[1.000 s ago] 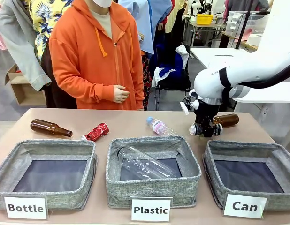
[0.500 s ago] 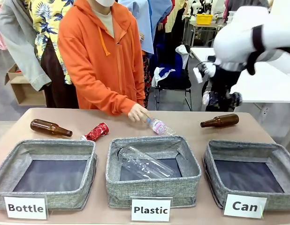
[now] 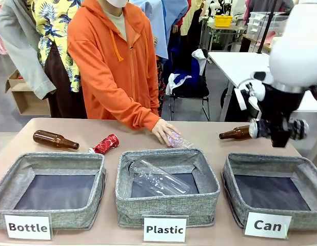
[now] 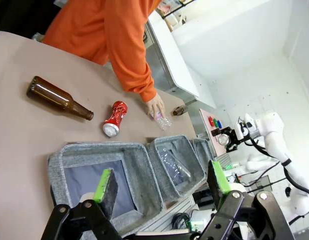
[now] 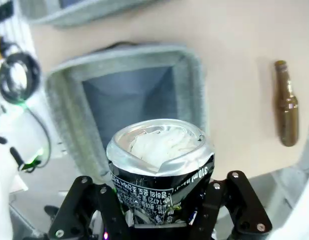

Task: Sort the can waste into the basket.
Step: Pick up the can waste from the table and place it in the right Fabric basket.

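The dark crushed can [image 5: 160, 165], silver top facing the camera, sits between the fingers of my right gripper [image 5: 162, 202], which is shut on it. In the front view that gripper [image 3: 278, 139] hangs over the far rim of the "Can" basket [image 3: 266, 162]. The right wrist view looks down on the same basket [image 5: 193, 95], its dark floor bare. The shiny red can [image 3: 105, 144] lies on the table behind the "Bottle" bin, also seen as the red can [image 4: 114, 119]. My left gripper [image 4: 163, 182] is open and holds nothing, high over the bins.
A person's hand [image 3: 163, 131] rests on a small clear bottle behind the "Plastic" bin [image 3: 129, 192], which holds a clear bottle [image 3: 157, 178]. Brown bottles lie at far left [image 3: 55, 139] and beside my right gripper [image 3: 236, 134]. The "Bottle" bin [image 3: 4, 187] stands at left.
My right arm rose from the table with the can, then swung right and down over the "Can" basket. The person's hand reached out to the small clear bottle.
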Motion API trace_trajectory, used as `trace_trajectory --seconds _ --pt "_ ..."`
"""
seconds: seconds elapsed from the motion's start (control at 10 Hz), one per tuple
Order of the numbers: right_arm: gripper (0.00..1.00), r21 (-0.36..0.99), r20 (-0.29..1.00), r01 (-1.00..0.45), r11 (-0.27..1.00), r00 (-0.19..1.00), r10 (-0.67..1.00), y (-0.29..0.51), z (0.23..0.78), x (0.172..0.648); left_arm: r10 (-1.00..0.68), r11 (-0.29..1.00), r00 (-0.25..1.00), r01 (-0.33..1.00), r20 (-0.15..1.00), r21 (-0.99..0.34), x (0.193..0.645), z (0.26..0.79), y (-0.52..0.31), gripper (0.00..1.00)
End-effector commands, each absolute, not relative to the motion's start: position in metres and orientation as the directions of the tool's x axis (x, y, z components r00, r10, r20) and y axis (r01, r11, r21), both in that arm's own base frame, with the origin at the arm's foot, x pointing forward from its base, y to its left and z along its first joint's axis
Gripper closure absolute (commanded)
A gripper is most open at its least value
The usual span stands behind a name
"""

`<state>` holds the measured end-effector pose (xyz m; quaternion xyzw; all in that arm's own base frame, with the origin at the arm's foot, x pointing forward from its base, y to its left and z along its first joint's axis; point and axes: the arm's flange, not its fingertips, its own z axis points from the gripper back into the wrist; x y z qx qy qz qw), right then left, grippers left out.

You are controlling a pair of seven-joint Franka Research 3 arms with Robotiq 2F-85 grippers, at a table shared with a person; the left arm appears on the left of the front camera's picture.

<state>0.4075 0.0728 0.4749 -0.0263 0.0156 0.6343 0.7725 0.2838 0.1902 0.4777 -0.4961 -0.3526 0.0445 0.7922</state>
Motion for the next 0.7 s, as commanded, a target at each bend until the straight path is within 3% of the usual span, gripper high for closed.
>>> trace_trajectory --seconds 0.0,0.3,0.4,0.5,0.6 --pt "1.00 0.015 -0.028 -0.977 0.212 0.211 0.977 0.059 0.469 0.404 0.421 0.502 0.733 0.303 0.535 -0.810 0.285 0.478 0.190 0.06" --pt "1.00 0.038 -0.031 -0.977 0.210 0.209 0.977 0.051 0.464 0.410 0.421 0.502 0.733 0.303 0.535 -0.810 0.285 0.478 0.190 0.06" --pt "0.79 0.045 -0.031 -0.978 0.205 0.204 0.978 0.051 0.464 0.414 0.421 0.502 0.733 0.303 0.535 -0.810 0.285 0.478 0.190 0.06" --pt "0.39 0.044 -0.043 -0.977 0.207 0.205 0.978 0.052 0.463 0.416 0.421 0.502 0.733 0.303 0.535 -0.810 0.285 0.478 0.190 0.06" --pt "0.20 0.045 -0.050 -0.978 0.205 0.203 0.978 0.054 0.463 0.417 0.421 0.502 0.733 0.303 0.535 -0.810 0.285 0.478 0.190 0.06"
